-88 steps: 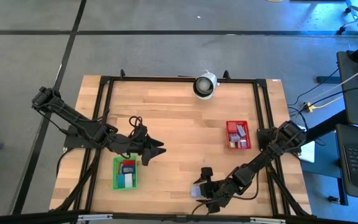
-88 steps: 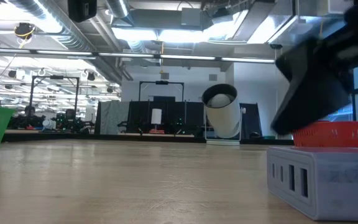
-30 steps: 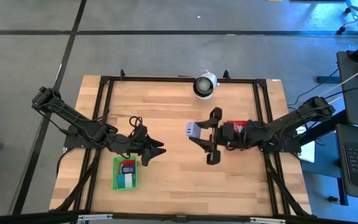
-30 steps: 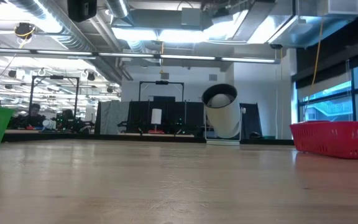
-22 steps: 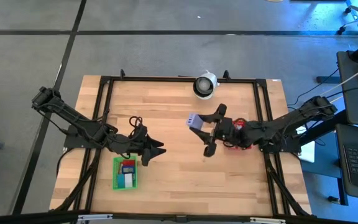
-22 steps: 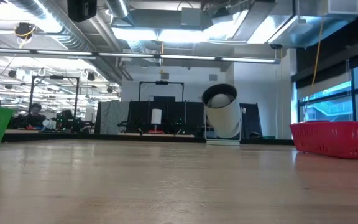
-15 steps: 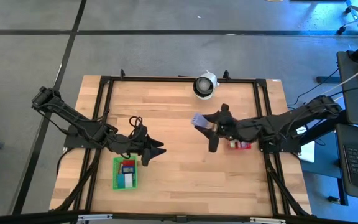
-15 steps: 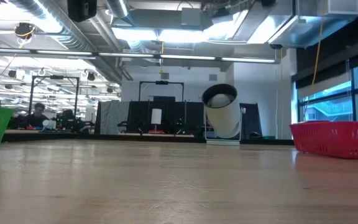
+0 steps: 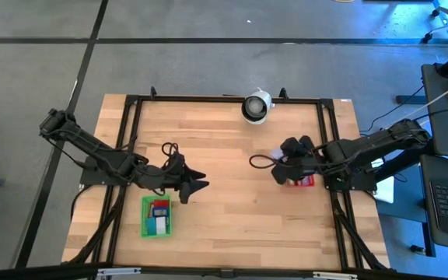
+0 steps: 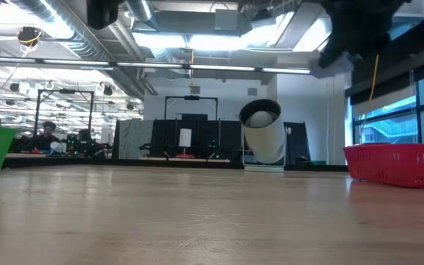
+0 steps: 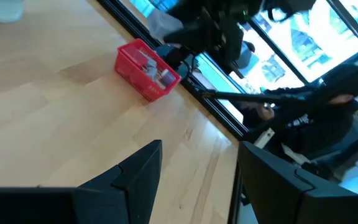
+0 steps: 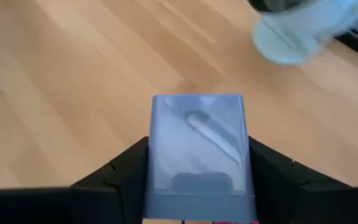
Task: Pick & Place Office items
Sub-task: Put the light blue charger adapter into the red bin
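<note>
My right gripper (image 9: 280,163) hangs high over the table beside the red bin (image 9: 298,168), shut on a lavender block (image 12: 197,149). The low view shows that gripper (image 10: 359,29) at the top with the pale block (image 10: 335,65) under it. From above, the gripper hides part of the block. The red bin (image 11: 146,70) holds several small pieces. The green bin (image 9: 157,215) holds red, blue and pale pieces. My left gripper (image 9: 199,184) waits open just beyond the green bin, its fingers (image 11: 138,174) spread about halfway. My right gripper pinches the lavender block between its two fingers (image 12: 126,165), one on each long side (image 12: 160,155). The block's free end (image 12: 197,106) sticks out past the fingertips. It is lifted clear, with bare tabletop below it.
The round white-and-black device (image 9: 256,106) stands at the table's far edge, also seen in the low view (image 10: 263,140). A black frame (image 9: 224,98) runs round the tabletop. Bare wood (image 9: 232,225) lies between the two bins. A person sits beyond the table's right side (image 11: 319,118).
My right gripper has carried the lavender block from the table's near side, up to the red bin, turning as it went. It has come into the top of the low view. The block, seen from above before, is now partly hidden under the gripper.
</note>
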Controlling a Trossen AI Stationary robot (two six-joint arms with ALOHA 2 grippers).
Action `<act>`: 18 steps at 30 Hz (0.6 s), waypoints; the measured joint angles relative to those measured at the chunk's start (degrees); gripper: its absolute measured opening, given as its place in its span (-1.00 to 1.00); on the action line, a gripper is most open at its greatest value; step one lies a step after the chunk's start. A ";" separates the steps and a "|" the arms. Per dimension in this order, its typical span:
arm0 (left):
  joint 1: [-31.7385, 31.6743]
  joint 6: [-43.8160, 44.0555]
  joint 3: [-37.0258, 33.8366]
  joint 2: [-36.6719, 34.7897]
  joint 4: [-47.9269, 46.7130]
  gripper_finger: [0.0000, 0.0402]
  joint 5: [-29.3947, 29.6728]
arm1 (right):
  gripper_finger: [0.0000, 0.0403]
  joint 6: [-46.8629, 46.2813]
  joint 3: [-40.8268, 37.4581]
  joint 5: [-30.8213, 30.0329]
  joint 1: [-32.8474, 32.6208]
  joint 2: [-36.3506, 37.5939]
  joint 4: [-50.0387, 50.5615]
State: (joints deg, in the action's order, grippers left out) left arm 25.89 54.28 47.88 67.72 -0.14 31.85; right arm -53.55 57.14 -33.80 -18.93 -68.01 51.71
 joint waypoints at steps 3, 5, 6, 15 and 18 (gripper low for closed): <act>-1.18 -0.38 0.00 0.00 0.00 0.03 0.10 | 0.05 -1.77 0.01 0.42 0.02 0.00 5.79; -2.06 -0.90 0.00 0.00 0.04 0.03 0.08 | 0.05 -2.82 0.00 0.44 0.02 0.00 9.35; -2.54 -0.90 0.00 0.00 0.04 0.03 0.08 | 0.05 -3.23 0.00 0.44 0.02 0.00 10.98; -6.42 -1.01 0.00 0.00 0.11 0.04 0.05 | 0.05 -6.06 -2.89 0.39 0.02 2.43 17.80; -7.90 -1.05 0.00 0.00 0.11 0.03 -1.48 | 0.05 -9.64 -6.81 0.70 0.02 5.15 17.74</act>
State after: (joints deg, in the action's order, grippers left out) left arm 17.98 53.23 47.88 67.72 -0.03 30.36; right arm -63.19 50.34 -33.11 -18.92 -62.86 69.45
